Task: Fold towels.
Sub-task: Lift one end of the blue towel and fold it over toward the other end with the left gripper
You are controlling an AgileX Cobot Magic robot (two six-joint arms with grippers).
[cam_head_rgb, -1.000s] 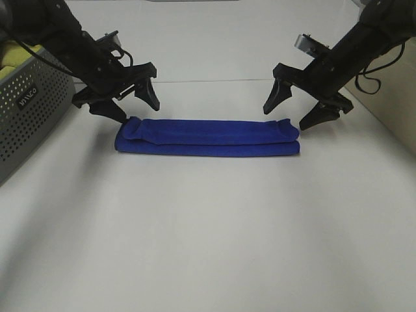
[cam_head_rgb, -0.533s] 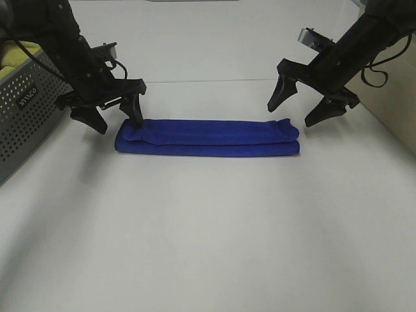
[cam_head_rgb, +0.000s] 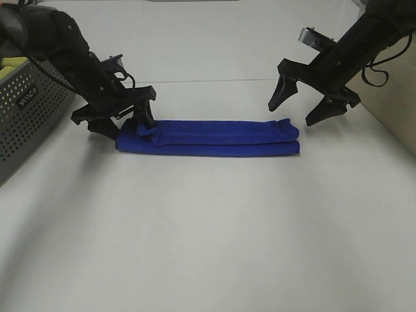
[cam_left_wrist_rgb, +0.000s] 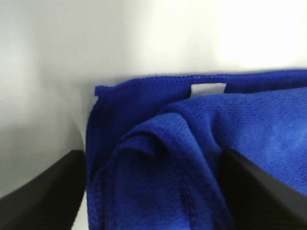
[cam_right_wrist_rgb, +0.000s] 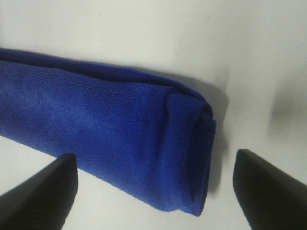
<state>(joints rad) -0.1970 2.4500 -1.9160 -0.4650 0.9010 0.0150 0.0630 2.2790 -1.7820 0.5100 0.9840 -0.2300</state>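
Blue towel lies as a long folded strip mid-table. Left gripper is down at one end, jaws wide astride the cloth, likely lining up a pinch. Right gripper hovers over the other end, spread and empty.

towel | royal-blue plush | folded into long narrow strip | flat on table | left end rumpled
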